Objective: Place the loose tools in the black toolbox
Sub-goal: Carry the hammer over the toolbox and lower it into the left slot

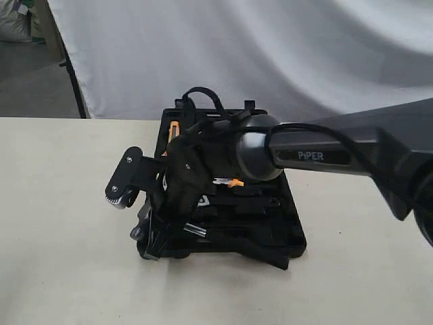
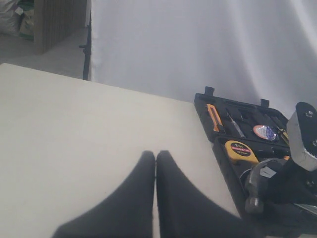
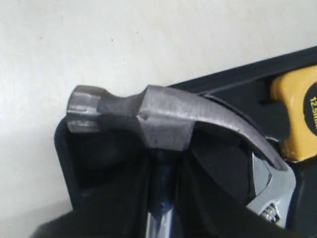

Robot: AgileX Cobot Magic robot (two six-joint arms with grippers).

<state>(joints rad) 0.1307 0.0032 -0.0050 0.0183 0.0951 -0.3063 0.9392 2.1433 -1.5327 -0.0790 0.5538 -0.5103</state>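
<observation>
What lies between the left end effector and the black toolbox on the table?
Only bare table. The left wrist view shows the closed left end effector and the toolbox, with nothing on the surface between them.

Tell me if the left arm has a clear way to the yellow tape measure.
Probably not cleanly: the right arm, jaws shut on the hammer, hangs right beside the tape measure and crowds it.

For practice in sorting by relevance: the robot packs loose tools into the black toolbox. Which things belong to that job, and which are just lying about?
Job: hammer, wrench, tape measure, orange-handled tool, toolbox.
Lying about: white curtain.
</observation>
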